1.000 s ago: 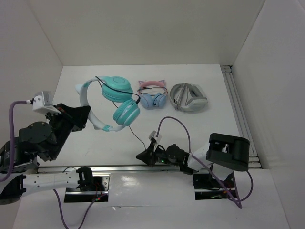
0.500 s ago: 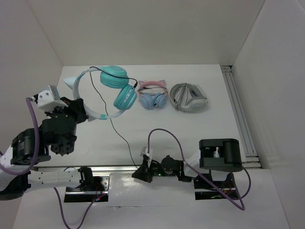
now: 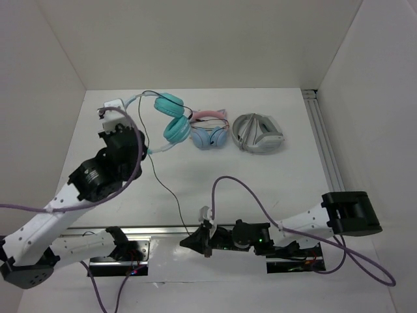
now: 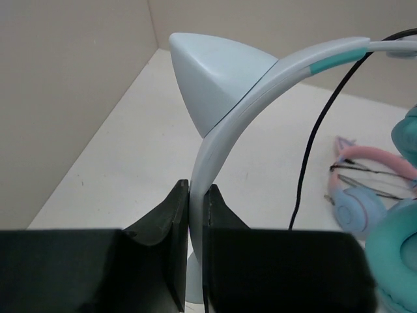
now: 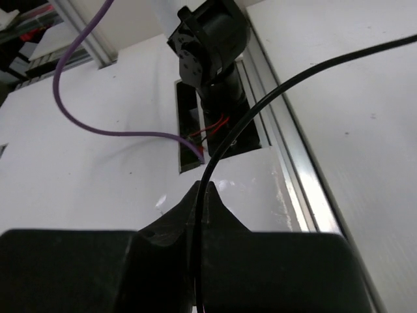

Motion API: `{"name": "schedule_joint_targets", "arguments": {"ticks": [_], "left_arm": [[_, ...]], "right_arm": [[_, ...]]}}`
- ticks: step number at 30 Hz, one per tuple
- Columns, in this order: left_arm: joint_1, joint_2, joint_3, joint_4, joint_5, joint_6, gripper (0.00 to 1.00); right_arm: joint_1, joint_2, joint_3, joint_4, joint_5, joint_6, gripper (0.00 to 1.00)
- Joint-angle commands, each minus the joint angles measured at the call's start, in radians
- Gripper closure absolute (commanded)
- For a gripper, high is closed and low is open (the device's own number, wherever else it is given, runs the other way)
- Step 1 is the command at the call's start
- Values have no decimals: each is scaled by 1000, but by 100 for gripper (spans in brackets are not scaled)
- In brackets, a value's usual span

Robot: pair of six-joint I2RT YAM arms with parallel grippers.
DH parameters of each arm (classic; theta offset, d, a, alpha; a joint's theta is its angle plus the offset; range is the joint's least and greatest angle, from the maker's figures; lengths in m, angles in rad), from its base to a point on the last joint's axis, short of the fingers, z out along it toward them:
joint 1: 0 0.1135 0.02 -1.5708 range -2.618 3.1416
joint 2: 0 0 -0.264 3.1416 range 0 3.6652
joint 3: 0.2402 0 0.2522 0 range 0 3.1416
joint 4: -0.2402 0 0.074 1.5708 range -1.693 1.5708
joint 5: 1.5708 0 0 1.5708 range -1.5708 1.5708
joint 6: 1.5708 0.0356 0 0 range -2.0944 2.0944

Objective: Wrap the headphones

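Observation:
The headphones (image 3: pixel 174 124) hang tilted at the back left, teal cups one over the other beside the pink pair. My left gripper (image 3: pixel 120 122) is shut on their pale headband (image 4: pixel 218 134), just below a pointed pale ear on the band (image 4: pixel 215 72). The thin black cable (image 3: pixel 164 189) runs from the cups down across the table to the near edge. There my right gripper (image 3: pixel 186 242) is shut on the cable (image 5: pixel 260 104), which passes between the closed jaws (image 5: pixel 201 187). Both teal cups show at the left wrist view's right edge.
A pink cat-ear pair with light-blue cups (image 3: pixel 208 130) and a grey-white pair (image 3: pixel 258 134) lie at the back centre. A metal rail (image 3: pixel 329 156) runs along the right wall. White walls close three sides. A purple lead (image 3: pixel 241 189) arcs over the right arm.
The left arm has carried the headphones back and to the right, toward the pink pair. The right gripper slid along the cable to the near edge, drawing it out longer.

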Motion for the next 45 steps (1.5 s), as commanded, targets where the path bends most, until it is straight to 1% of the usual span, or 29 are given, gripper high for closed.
{"name": "schedule_joint_targets", "arguments": {"ticks": [1,2,3,7,8,9,10,11,12,14,15,16,17,18,19,21,22,25,26,29,34,36,38,40,41,42,43,44,45], "left_arm": [[161,65,-5,103,263,-16,100],[232,116,-5,103,325,-16,100],[264,116,-5,103,355,-16,100],[398,206,-26,132,475,4,100],[407,216,-26,132,489,4,100],[407,226,-26,132,498,42,100],[407,255,-26,132,483,56,100],[369,272,-26,110,448,56,100],[349,291,-7,91,368,56,100],[291,346,23,-20,273,27,100],[271,358,58,-68,254,-17,100],[256,368,70,-117,254,-17,100],[242,368,70,-159,277,-17,100],[214,349,70,-159,326,-2,100],[205,336,35,-147,367,60,100],[164,306,-3,-147,424,84,100],[153,284,-44,-147,449,114,100],[143,283,-109,-173,501,114,100],[128,283,-109,-173,513,114,100],[81,283,-123,-229,535,78,100],[-1,293,-148,-242,544,67,100],[-12,302,-157,-242,559,67,100],[-47,302,-157,-242,585,90,100],[-94,282,-166,-207,643,119,100],[-111,245,-186,-194,671,151,100],[-129,219,-197,-175,700,171,100],[-160,193,-197,-152,766,185,100],[-172,137,-210,-151,792,197,100],[-183,110,-226,-136,812,211,100]], "right_arm": [[28,-100,39,-186,142,-47,100],[42,-142,53,-237,157,-56,100],[51,-161,53,-238,167,-56,100],[110,-229,116,-397,236,-99,100],[119,-229,126,-419,251,-108,100],[131,-242,139,-463,260,-120,100],[131,-243,168,-485,260,-120,100],[131,-252,185,-506,260,-129,100],[131,-252,203,-523,260,-143,100],[140,-252,269,-589,260,-162,100],[140,-243,295,-648,295,-180,100],[149,-243,345,-679,320,-180,100],[150,-243,370,-709,341,-194,100],[150,-243,393,-741,366,-215,100],[150,-243,418,-811,427,-215,100],[150,-256,488,-889,482,-261,100],[150,-266,514,-972,591,-281,100],[150,-278,590,-1037,747,-365,100],[150,-278,611,-1089,782,-381,100],[150,-278,705,-1150,910,-464,100],[62,-324,783,-1160,869,-542,100],[62,-324,803,-1160,857,-551,100],[51,-324,803,-1131,886,-588,100],[9,-313,792,-1120,895,-597,100],[-60,-313,792,-1143,844,-584,100],[-99,-313,779,-1143,808,-571,100],[-135,-331,766,-1143,785,-571,100],[-200,-360,748,-1107,747,-571,100],[-228,-376,714,-1088,734,-571,100]]}}
